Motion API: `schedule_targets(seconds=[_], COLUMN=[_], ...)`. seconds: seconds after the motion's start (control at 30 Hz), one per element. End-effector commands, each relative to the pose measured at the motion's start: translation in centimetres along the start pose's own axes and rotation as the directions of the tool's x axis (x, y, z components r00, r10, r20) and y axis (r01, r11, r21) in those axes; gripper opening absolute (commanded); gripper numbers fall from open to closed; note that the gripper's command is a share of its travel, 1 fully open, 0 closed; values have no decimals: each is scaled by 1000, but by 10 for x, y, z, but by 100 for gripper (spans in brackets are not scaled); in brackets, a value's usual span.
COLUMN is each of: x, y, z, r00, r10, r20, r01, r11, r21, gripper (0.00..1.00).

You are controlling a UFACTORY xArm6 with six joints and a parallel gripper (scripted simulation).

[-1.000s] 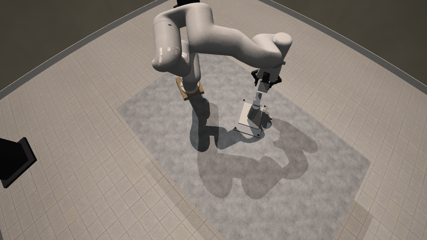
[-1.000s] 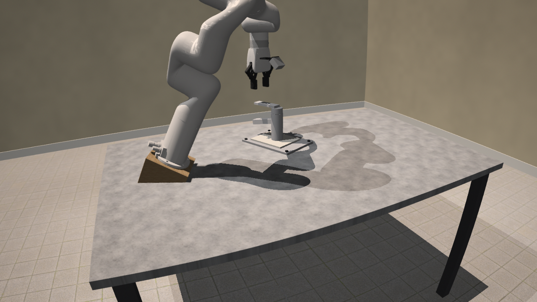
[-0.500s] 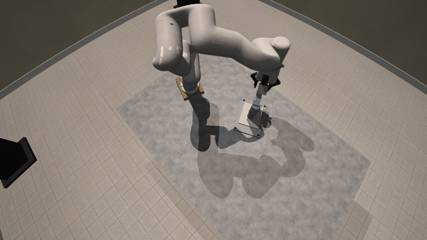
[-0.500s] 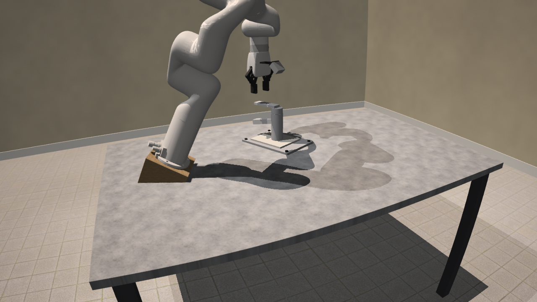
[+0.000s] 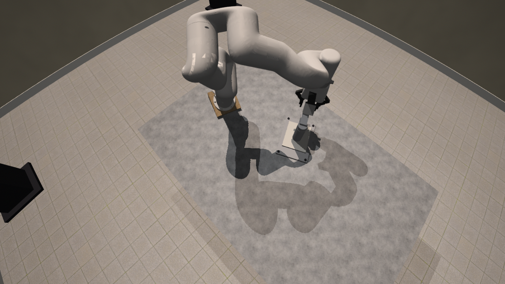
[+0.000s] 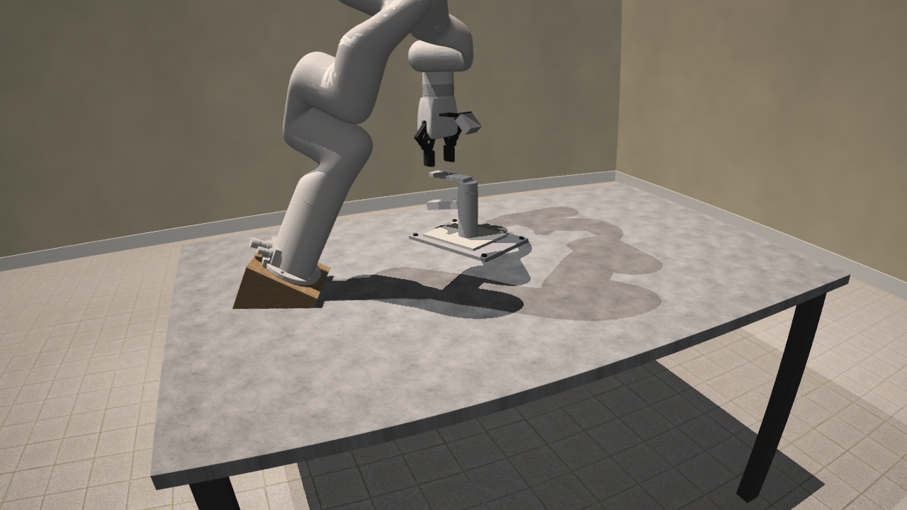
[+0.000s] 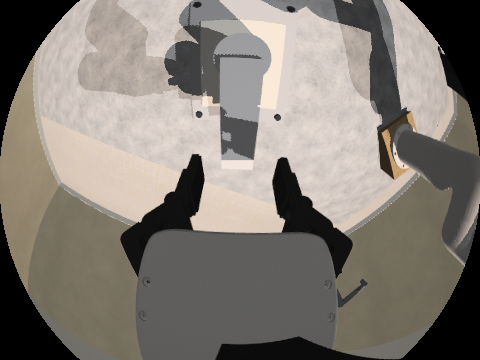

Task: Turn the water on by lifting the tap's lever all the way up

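A grey tap (image 6: 468,209) stands on a pale base plate (image 6: 469,241) on the table. Its flat lever (image 6: 448,176) lies level on top of the tap body and points towards the far-left side. The spout (image 6: 440,204) sticks out lower down on the same side. My gripper (image 6: 437,154) hangs a little above the lever's free end, fingers pointing down, open and empty. In the wrist view the lever (image 7: 239,115) runs up from between my black fingertips, which stand apart on either side of its tip. In the top view the gripper (image 5: 312,102) hides part of the lever (image 5: 305,114).
My arm's base sits on a wooden wedge (image 6: 278,288) to the left of the tap. The base plate has small dark bolts at its corners (image 6: 484,256). A black box (image 5: 15,190) stands on the floor, far from the table.
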State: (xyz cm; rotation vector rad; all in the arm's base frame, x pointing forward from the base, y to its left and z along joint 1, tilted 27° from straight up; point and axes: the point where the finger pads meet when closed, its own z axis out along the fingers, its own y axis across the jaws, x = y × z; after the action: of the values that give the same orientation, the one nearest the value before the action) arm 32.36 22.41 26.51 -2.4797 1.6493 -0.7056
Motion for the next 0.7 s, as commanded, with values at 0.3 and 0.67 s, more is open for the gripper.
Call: schedule_targets(seconds=[0.3, 0.67], x=[0, 0], y=[-1, -1], z=[9, 10], r00=[1000, 1000], r10=[1, 1], r20=[2, 2], r01=[-1, -1], r11=[1000, 1000], r21=[3, 3], gripper=[72, 72])
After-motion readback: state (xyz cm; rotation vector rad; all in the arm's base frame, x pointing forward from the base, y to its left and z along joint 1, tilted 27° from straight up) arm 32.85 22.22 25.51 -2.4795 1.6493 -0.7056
